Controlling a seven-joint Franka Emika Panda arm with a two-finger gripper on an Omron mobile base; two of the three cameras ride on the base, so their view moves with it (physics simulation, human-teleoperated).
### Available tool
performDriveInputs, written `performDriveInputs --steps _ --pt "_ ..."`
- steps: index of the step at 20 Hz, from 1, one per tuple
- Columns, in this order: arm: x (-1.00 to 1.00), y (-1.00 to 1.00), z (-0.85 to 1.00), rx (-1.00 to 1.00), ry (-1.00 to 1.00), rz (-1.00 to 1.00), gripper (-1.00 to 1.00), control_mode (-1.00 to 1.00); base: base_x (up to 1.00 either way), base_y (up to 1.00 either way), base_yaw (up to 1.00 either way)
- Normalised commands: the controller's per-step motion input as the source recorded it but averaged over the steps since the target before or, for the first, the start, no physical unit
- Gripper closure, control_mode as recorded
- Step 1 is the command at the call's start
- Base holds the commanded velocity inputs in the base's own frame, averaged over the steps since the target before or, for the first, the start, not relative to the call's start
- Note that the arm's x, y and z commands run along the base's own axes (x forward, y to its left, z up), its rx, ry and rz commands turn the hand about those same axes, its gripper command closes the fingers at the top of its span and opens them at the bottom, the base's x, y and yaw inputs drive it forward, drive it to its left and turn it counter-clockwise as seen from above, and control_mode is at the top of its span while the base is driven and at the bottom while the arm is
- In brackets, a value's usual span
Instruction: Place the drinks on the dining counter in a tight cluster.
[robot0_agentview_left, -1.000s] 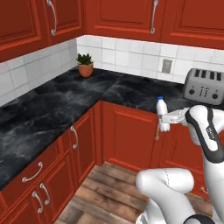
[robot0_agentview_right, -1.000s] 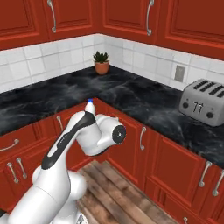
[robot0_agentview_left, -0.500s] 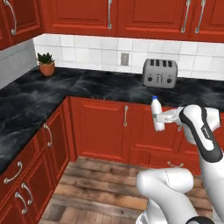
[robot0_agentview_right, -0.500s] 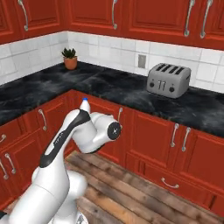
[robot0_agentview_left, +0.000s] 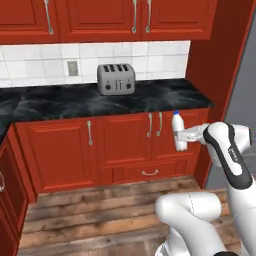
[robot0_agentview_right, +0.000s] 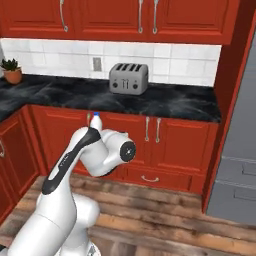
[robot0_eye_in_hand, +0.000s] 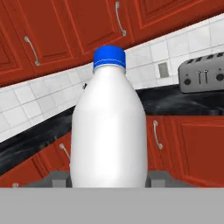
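Observation:
A small white bottle with a blue cap (robot0_agentview_left: 177, 124) is one of the drinks. It stands upright in the air in front of the red lower cabinets, and my gripper (robot0_agentview_left: 181, 136) is shut on its lower body. In the right base view the bottle's cap and shoulder (robot0_agentview_right: 95, 120) peek above my forearm. The hand view has the bottle (robot0_eye_in_hand: 109, 127) close up, with a dark fingertip (robot0_eye_in_hand: 56, 177) at its base on either side. The dining counter is out of view.
A black marbled worktop (robot0_agentview_left: 60, 100) backed by white tiles carries a grey toaster (robot0_agentview_left: 116, 78). Red cabinets (robot0_agentview_left: 125, 145) run below and above it. A grey fridge (robot0_agentview_right: 240, 165) stands at the right, a potted plant (robot0_agentview_right: 12, 71) at the far left. Below is a wooden floor (robot0_agentview_left: 90, 210).
The whole picture has swung: the cameras turned right, so the toaster slid from right to centre-left and the corner slid to the far left. The bottle stays in my gripper.

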Motion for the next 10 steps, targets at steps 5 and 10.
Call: performDriveInputs --steps 5,10 --pt "0.00 0.00 0.00 0.00 0.00 0.00 1.00 1.00 -0.29 0.14 -0.71" --pt "0.00 0.00 0.00 0.00 0.00 0.00 1.00 1.00 -0.18 0.17 -0.79"
